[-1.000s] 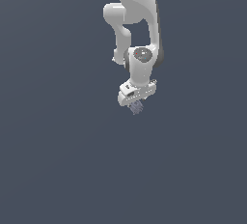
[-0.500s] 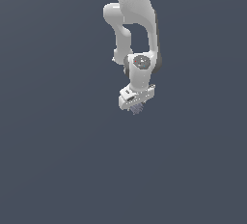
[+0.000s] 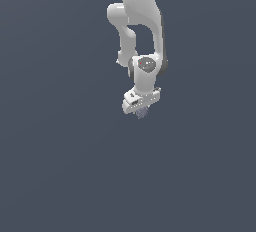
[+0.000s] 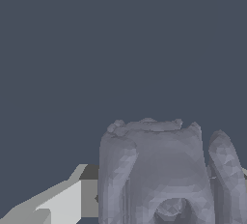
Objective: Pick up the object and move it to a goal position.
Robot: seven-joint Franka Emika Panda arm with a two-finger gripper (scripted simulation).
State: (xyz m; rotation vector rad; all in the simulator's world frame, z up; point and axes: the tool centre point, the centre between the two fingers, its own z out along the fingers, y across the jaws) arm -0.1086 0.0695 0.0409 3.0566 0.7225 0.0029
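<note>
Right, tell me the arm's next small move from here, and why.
Probably carry on toward the goal with the grasp kept closed. The grey-blue object sits at the tips of the white gripper, and in the wrist view it fills the space beside a finger. No goal marker is visible, so direction is uncertain.

The table (image 3: 60, 166) is a plain, even slate-grey surface that fills the exterior view from edge to edge, with no visible rim, seam or marking. In the wrist view the same flat grey table (image 4: 72, 49) spreads out behind the close-up shapes, equally uniform and featureless.
</note>
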